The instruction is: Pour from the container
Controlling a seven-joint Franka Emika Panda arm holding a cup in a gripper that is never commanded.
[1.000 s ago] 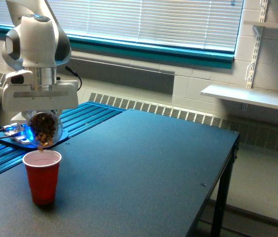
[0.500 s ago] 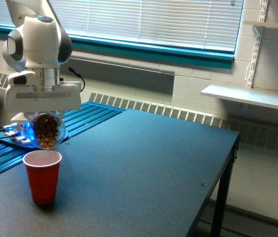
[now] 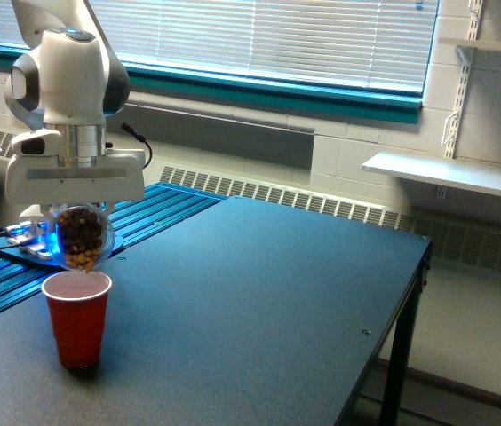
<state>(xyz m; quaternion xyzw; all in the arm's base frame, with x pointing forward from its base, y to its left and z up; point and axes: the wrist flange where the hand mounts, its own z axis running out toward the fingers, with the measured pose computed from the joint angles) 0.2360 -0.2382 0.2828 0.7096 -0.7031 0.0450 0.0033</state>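
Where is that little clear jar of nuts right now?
On the exterior view's left, the small clear rounded plastic jar of brown pieces hangs in the robot's hand, tilted just above the red plastic cup.

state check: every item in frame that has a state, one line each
gripper: shut on the container, held above the red cup
container: tilted over the cup, brown pieces inside, off the table
red cup: upright on the table, open top, contents not visible
table: dark top, only the cup stands on it
window blinds: lowered, slats closed
wall shelf: nothing on it
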